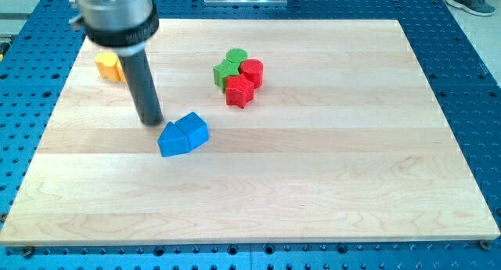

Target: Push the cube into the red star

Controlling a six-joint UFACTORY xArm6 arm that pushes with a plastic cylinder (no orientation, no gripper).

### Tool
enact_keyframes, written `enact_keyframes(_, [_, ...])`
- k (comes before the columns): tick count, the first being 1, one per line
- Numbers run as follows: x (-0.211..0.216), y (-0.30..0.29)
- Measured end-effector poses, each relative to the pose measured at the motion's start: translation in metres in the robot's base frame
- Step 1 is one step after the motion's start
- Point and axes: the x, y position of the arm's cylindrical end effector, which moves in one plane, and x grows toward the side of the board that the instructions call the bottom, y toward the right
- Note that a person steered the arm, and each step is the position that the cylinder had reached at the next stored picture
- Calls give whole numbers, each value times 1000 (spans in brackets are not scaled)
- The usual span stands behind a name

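— Nearest the view's bottom, what sits on the wooden board (pixel 313 192)?

— Two blue blocks pressed together. One is a blue triangle-like wedge (pixel 172 140) on the view's left; the other, a blue cube (pixel 192 128), touches it on the view's right and slightly higher up.

— And the rod?

— My tip (pixel 151 121) rests on the board just up and to the view's left of the blue pair, very close to the wedge's upper corner. Whether it actually touches that block, I cannot tell. There is no gripper here, only a straight dark rod, so nothing opens, closes or holds anything.

— Where is the red star?

— Toward the view's top and right of the cube, well apart from it. The red star (pixel 239 91) lies at the lower edge of a tight cluster of four. Just above and to its right is a red cylinder (pixel 252 71). A green cylinder (pixel 236 57) sits at the top of the cluster, and a green star-like block (pixel 225 72) is on the cluster's left side, touching the red star's upper left.

— Does anything stand between the cube and the star?

— Only bare wood shows between them. The green and red neighbours crowd the star from above and the sides, while its lower side faces the cube openly.

— Anything else?

— A yellow block (pixel 109 66) sits near the board's upper left, partly hidden behind the rod, so its shape is unclear.
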Motion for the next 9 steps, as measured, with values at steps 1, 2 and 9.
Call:
enact_keyframes(1, [76, 7])
enact_keyframes(2, [80, 41])
enact_keyframes(9, [8, 107])
